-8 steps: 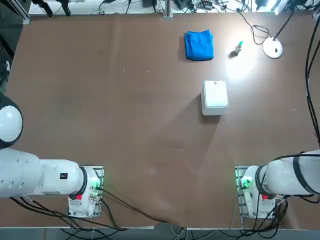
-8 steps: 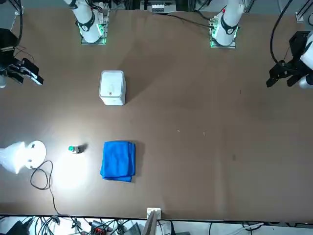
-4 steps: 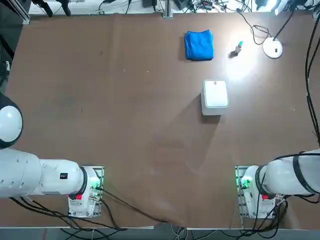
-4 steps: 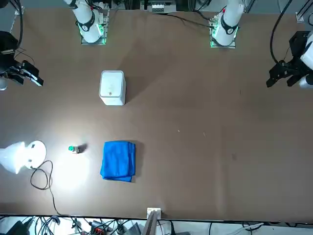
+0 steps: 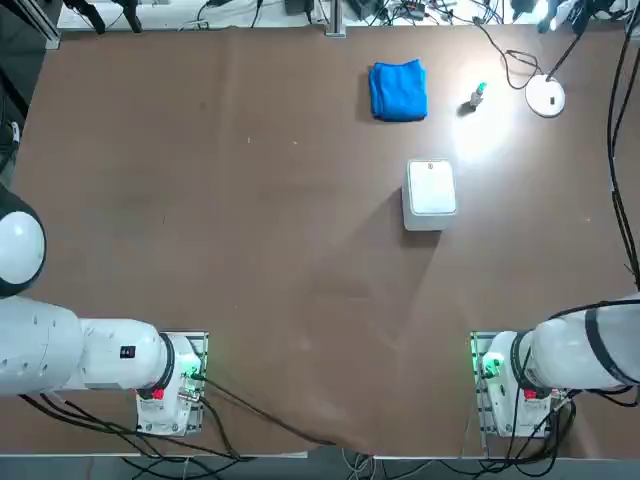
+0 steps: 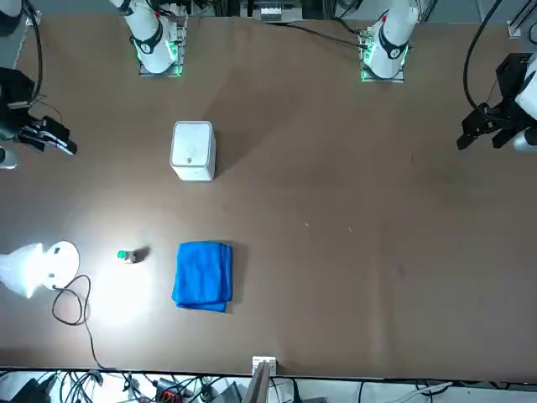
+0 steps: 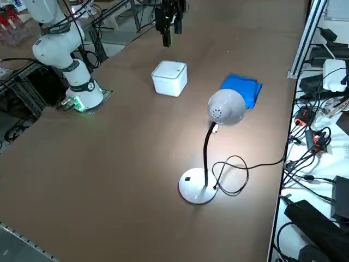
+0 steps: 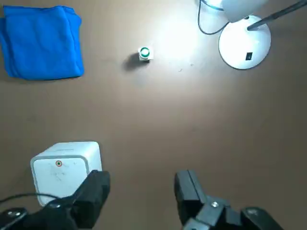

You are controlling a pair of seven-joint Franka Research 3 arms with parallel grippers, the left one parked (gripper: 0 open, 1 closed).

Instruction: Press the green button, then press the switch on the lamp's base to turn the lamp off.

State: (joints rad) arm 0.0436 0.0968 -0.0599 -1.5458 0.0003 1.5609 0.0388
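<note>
Green button (image 8: 145,53) upright on desk (image 5: 200,200) between blue cloth (image 8: 41,41) and lamp's base (image 8: 244,45), lamp (image 7: 221,125) lit, switch (image 8: 248,56) on base, right pincer (image 8: 141,191) held high above desk beside white box (image 8: 64,165), fingers apart, empty.

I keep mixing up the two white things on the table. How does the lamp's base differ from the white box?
The lamp's base is a flat round disc with a stem and cable; the white box is a taller rounded cube. The base's switch is a dark square; the box's top has a small ringed dot. Both are white and rest on the table.
</note>
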